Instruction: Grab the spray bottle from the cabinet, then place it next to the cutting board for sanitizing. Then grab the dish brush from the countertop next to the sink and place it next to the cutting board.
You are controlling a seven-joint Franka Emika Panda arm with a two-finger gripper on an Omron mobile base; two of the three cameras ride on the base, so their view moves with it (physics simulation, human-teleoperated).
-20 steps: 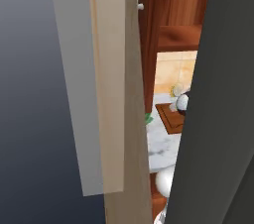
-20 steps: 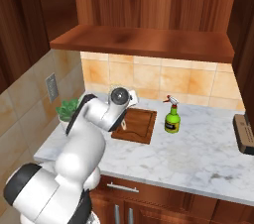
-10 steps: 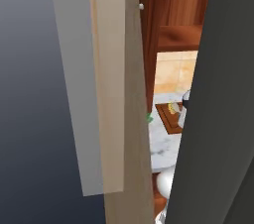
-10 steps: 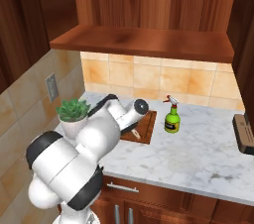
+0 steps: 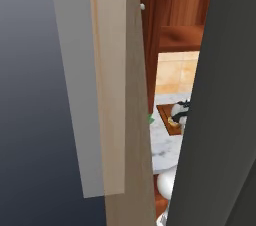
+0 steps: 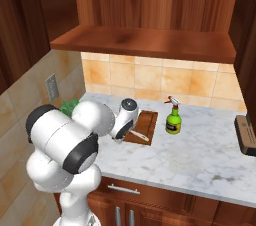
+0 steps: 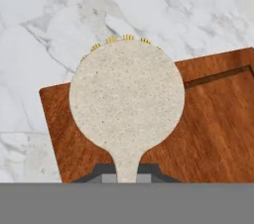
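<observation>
- Since the earlier pictures, the arm's elbow has risen higher in the right base view, while the spray bottle [image 6: 173, 118] has stayed in place.
- Closed tight, the hand [image 7: 127, 172] grips the thin neck of the dish brush [image 7: 127, 101], whose round pale head hangs over the cutting board [image 7: 208, 124] with yellow bristles showing past its far rim.
- Brush head covers part of one edge of the board and reaches out over the marble worktop [image 7: 44, 25].
- Seen from the right base view, the board [image 6: 145, 124] lies near the worktop's [image 6: 200, 155] back edge, toward its left end; the bottle stands upright just right of it.
- Higher up is the wooden cabinet [image 6: 145, 42].
</observation>
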